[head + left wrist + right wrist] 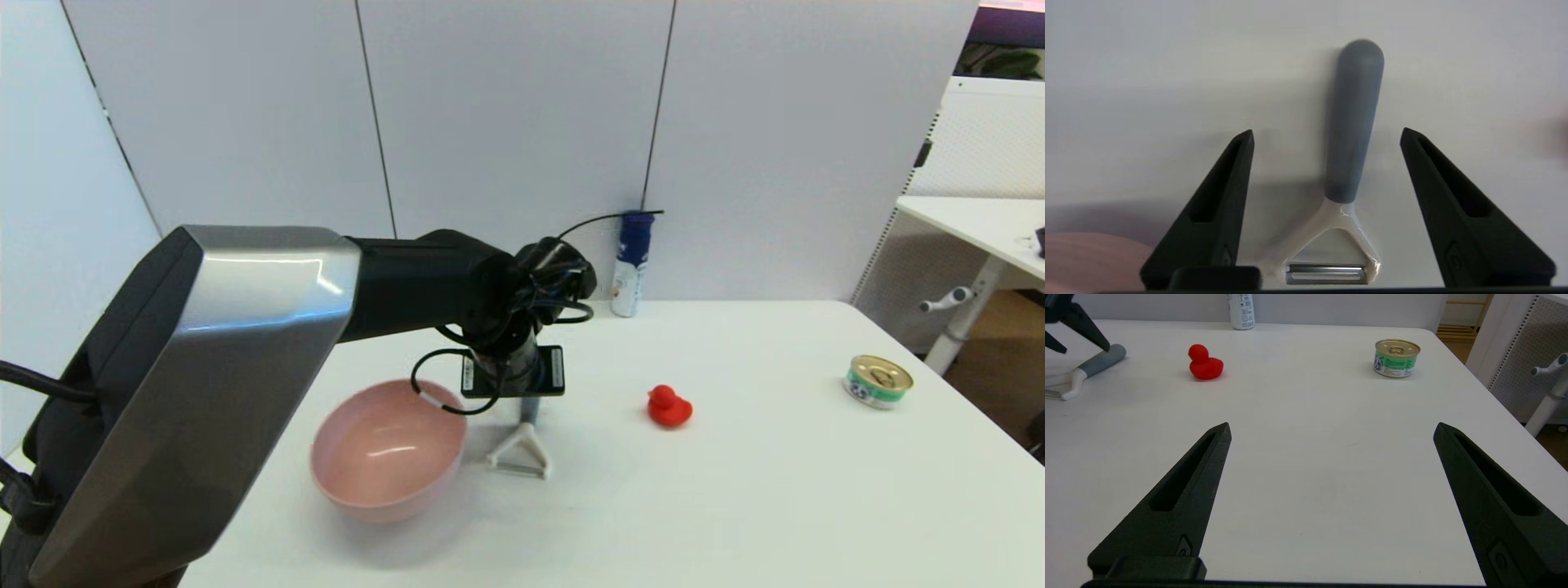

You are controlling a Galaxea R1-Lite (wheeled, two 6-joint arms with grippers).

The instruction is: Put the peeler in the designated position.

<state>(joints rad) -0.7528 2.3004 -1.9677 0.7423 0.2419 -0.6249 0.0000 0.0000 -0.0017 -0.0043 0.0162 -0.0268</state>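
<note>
Head view: the left arm reaches out over the white table (735,506). Its gripper (522,400) points down, right over the peeler (521,454). The peeler lies flat on the table, just beside the pink bowl (384,449), on the bowl's right. Its white forked head points toward the robot, and the grey handle goes under the gripper. A red duck (669,406) sits further right, apart from the peeler. A tin can (878,380) stands far right. A bottle (630,263) stands at the back by the wall.

Left wrist view: the left gripper (1327,136) has its two black fingers (1216,212) spread wide. The peeler (1349,163) lies on the table between them, and neither finger touches it. Its thin metal blade is at the white end. A bit of the bowl (1081,261) shows in one corner.

Right wrist view: the right gripper (1331,428) hangs low over bare table, well apart from the peeler. Its fingers (1180,506) are spread wide and hold nothing. Far off are the duck (1204,364), the can (1396,358), the bottle (1241,311) and the peeler (1084,373), with the left gripper's finger tips over its handle.
</note>
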